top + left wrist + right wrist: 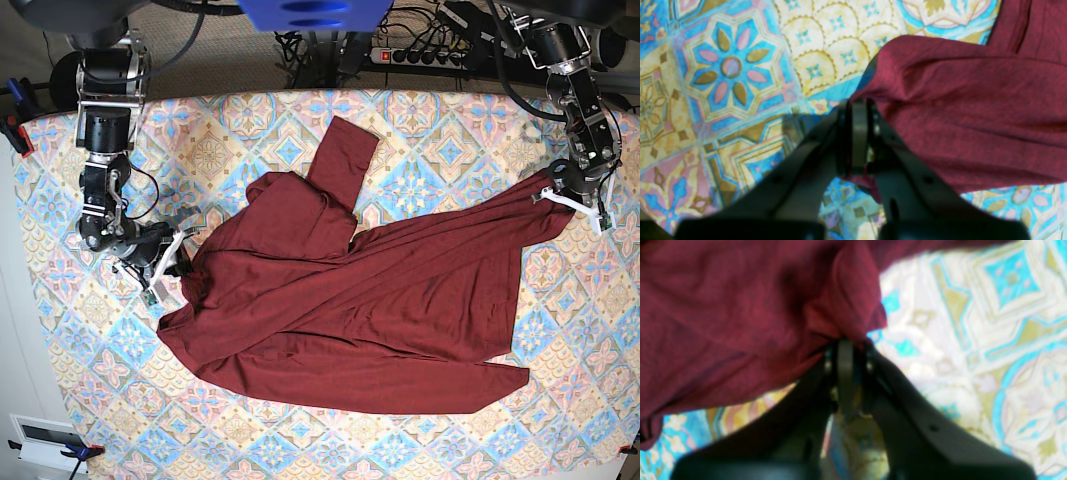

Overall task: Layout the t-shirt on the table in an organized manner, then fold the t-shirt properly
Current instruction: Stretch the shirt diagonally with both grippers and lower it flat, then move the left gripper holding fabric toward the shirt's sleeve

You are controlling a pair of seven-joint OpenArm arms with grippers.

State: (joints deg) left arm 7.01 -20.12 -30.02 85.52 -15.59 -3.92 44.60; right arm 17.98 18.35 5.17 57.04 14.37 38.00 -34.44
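Across table (420, 130), t-shirt (380, 310) lengthwise left-right, sleeve (340, 160) rearward

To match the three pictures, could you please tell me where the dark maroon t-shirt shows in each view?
Left wrist: the dark maroon jersey t-shirt fills the right half.
Right wrist: upper left, reaching the centre.
Base: spread across the middle.
Shared landmark: the pastel tile-pattern table cloth, seen beside the shirt in every view.

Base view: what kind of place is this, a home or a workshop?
Probably a robot lab or test bench, not a home. Two arms are mounted over a cloth-covered table, a power strip and loose cables lie behind it, and clamps pin the cloth at the edges.
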